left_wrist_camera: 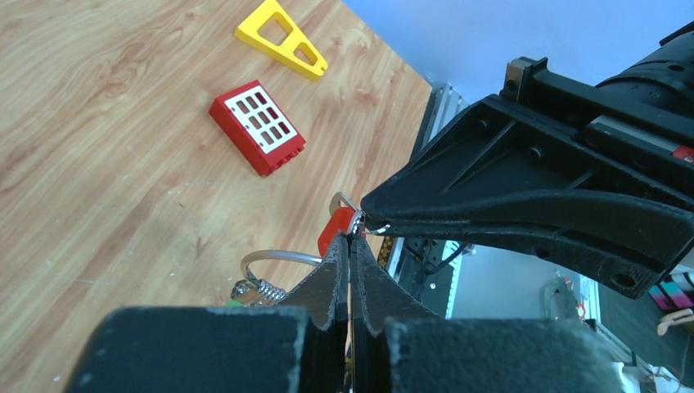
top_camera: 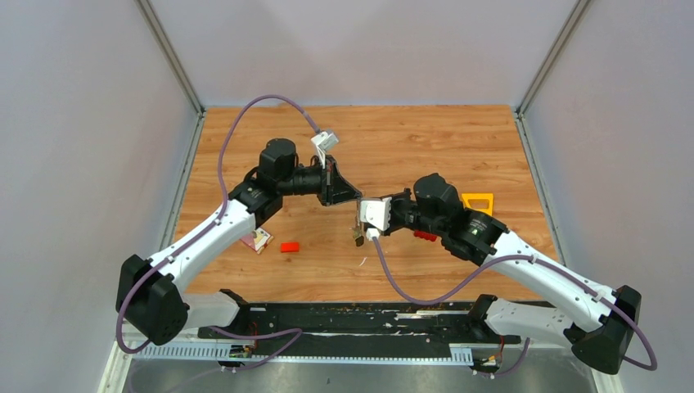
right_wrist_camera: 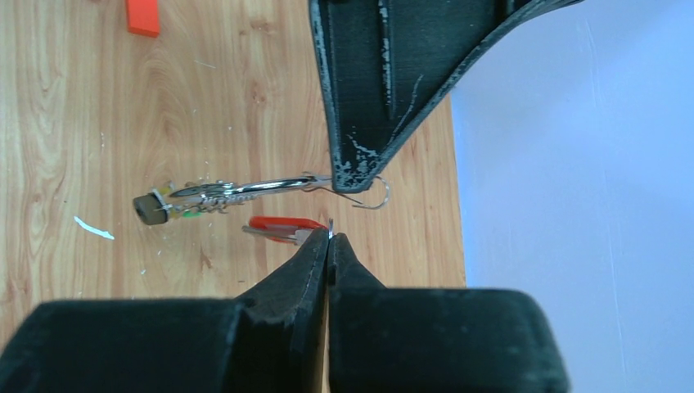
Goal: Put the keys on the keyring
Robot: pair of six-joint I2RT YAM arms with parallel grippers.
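**A:** In the top view, our left tool (top_camera: 354,196) and right tool (top_camera: 362,213) meet tip to tip above the middle of the surface (top_camera: 425,147). A small bunch of keys (top_camera: 358,237) dangles beneath them. From up here we cannot tell how the jaws stand.

**B:** The left wrist view settles half of that for us. The left tool's fingers (left_wrist_camera: 331,278) are pressed together, and the keyring (left_wrist_camera: 274,257) curves out from behind them, held clear of the wood with keys already on it. A red-headed key (left_wrist_camera: 331,229) sits right at the meeting point. Beyond lie a red block with white squares (left_wrist_camera: 258,127) and a yellow piece (left_wrist_camera: 282,37).

**A:** The right wrist view gives us what neither of those does. The right tool is clamped tight and pinches the red-headed key at its very tips. The key is near the ring's loose wire end (right_wrist_camera: 372,196), with a gap showing between them.

**B:** So we judge the step in hand to be threading this key on. Next, we think, the key's hole must meet that wire end while the ring is held steady.
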